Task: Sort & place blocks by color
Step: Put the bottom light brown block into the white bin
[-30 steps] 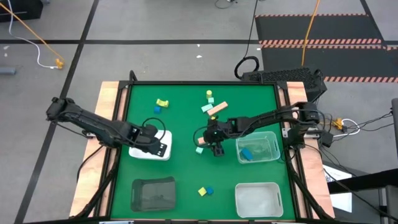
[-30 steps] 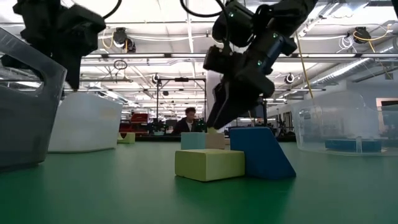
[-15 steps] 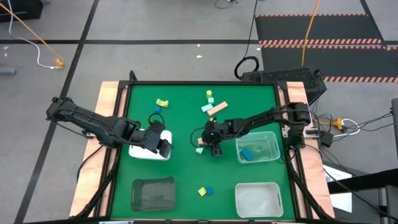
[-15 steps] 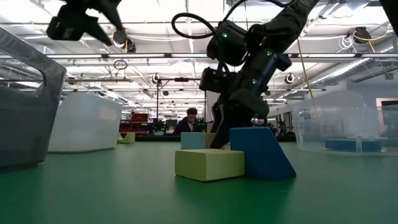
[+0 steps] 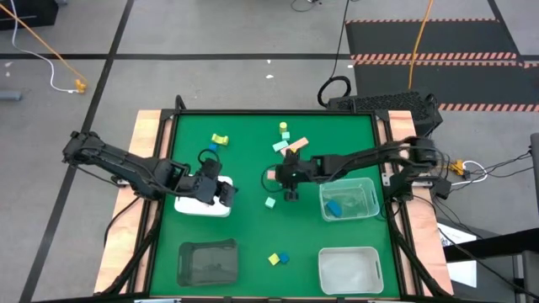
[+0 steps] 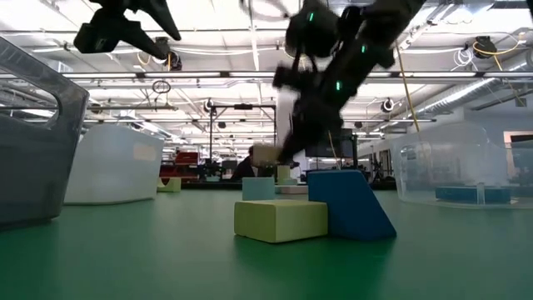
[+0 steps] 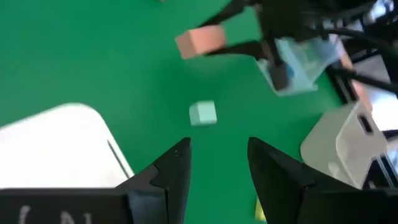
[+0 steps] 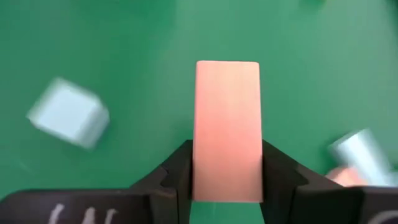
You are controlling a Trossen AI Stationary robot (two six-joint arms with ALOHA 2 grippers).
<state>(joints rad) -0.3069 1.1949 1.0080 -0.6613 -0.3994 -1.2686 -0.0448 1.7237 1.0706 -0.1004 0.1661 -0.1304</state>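
My right gripper [image 5: 285, 178] hangs over the middle of the green table, shut on a salmon pink block [image 8: 227, 124], which also shows in the left wrist view [image 7: 200, 40]. A mint cube [image 5: 270, 202] lies on the table just below it. My left gripper [image 7: 217, 165] stands open and holds nothing, above the right end of the white tray [image 5: 198, 204]. More blocks lie at the far side [image 5: 290, 147], at the far left [image 5: 219, 139] and near the front edge [image 5: 278, 258]. My right gripper pinches the pink block by its two long sides [image 8: 198, 168] between its two fingers, at the end nearest the gripper. The block's free end sticks out ahead of the fingers. The fingers come down at a slant from the table's right. The block [image 6: 266, 154] is lifted clear of the table.
A clear bin [image 5: 348, 200] with a blue block stands right of my right gripper. Another clear bin [image 5: 349, 269] and a dark bin [image 5: 208, 263] stand at the front. In the low view a yellow-green block [image 6: 281, 220] and a blue wedge [image 6: 350, 204] lie close by.
My right gripper has shut on the pink block and lifted it off the table, moving up and a little toward the far edge; the mint cube stayed where it was. My left gripper has risen and moved a little toward the table's right, over the white tray's end.
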